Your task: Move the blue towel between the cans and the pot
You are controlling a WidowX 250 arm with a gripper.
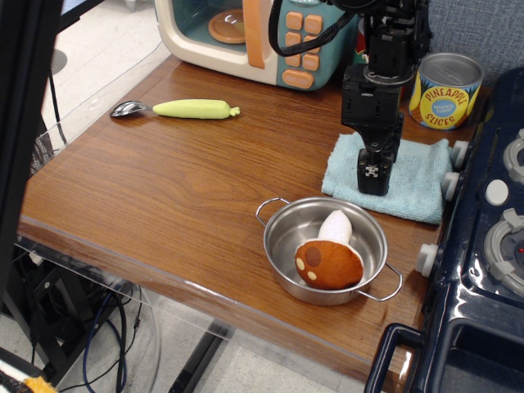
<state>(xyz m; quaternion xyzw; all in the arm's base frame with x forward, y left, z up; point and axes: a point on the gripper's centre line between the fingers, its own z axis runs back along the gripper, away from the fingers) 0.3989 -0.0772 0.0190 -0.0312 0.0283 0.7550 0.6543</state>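
You have one blue towel on the wooden table, lying flat at the right side, its far edge toward the cans and its near edge just beside the pot; its right edge reaches the white knobs of the dark blue toy stove. One gripper stands upright on the towel's left half, its tip down against the cloth; you cannot tell from this view whether its fingers are spread or pinching the fabric. Of the two cans, you see one fully, the yellow-and-blue pineapple can behind the towel, and only a sliver of the red tomato can behind the arm. The one steel pot sits near the front edge with its two wire handles showing, and it holds one plush mushroom with a brown cap and white stem. You also have one teal-and-cream toy microwave at the back and one spoon with a yellow-green handle lying well to the left.
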